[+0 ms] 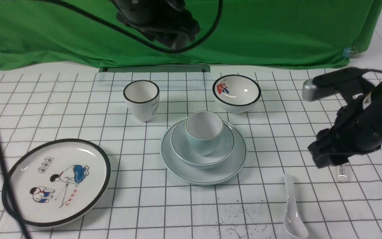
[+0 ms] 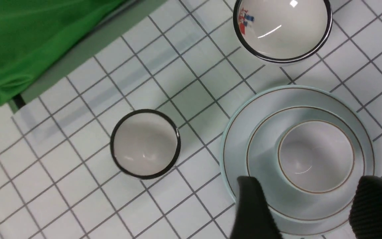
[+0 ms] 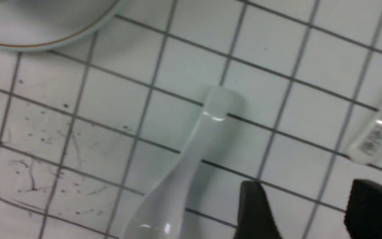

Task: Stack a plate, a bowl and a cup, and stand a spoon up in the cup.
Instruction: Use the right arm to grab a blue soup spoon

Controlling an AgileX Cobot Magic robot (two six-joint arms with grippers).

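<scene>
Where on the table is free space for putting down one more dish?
Free: the far-left tiles between the cartoon plate and the black-rimmed cup; also the front strip between that plate and the plain spoon. Crowded: around the stacked plate and cartoon bowl.

Centre of the table [image 1: 138, 199]: the cup [image 1: 204, 132] stands in the bowl [image 1: 181, 146], the bowl on the plate [image 1: 177, 166]. From that stack:
- second cup [image 1: 142, 99] at 11 o'clock
- second bowl [image 1: 236, 93] at 1 o'clock
- second plate [image 1: 56, 181] at 8 o'clock
- spoon [image 1: 292, 205] at 4 o'clock, flat on the table
- second spoon [image 1: 342, 172] at 3 o'clock, partly hidden
</scene>
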